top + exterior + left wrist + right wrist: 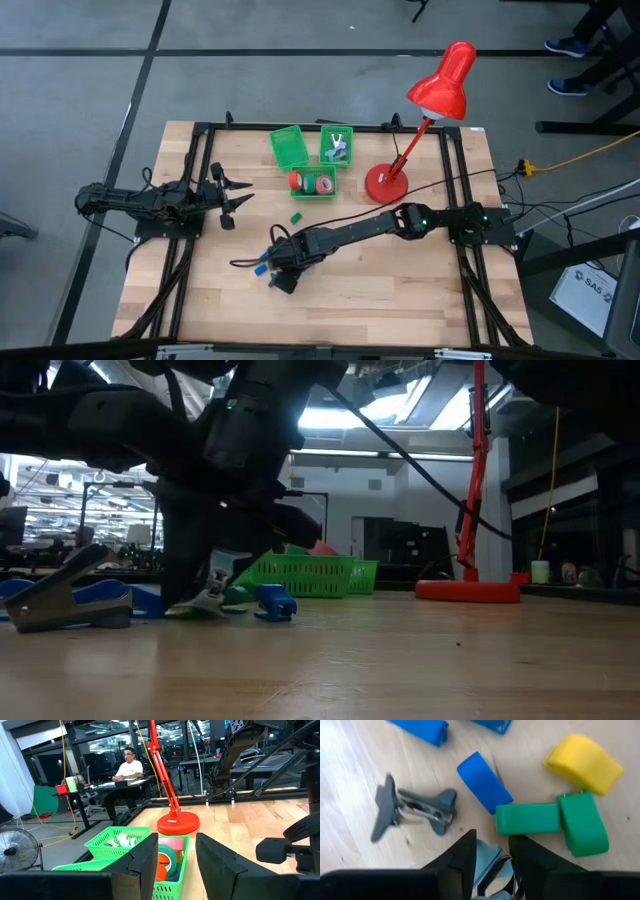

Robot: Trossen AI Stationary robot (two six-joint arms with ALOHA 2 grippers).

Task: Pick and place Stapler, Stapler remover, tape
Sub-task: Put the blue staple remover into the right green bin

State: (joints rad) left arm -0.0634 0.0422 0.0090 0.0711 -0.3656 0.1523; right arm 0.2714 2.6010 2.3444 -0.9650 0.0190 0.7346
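Between right claw (490, 851) fingers, stapler remover (489, 865)

The worktop (400, 290) is made of light wooden planks and has a black frame around its edges. At its far side three green baskets (288, 146) stand close together; one of them holds the rolls of tape (322, 184), in pink, green and orange. Just beside the baskets stands the round base of a red desk lamp (386, 183). A small green piece (296, 216) lies alone on the wood, a little in front of the baskets. Nearer to the front edge there is a group of small things: a blue stapler (484, 782), a green stapler (552, 820), a yellow stapler (583, 762) and a grey staple remover (414, 812), all lying near each other.
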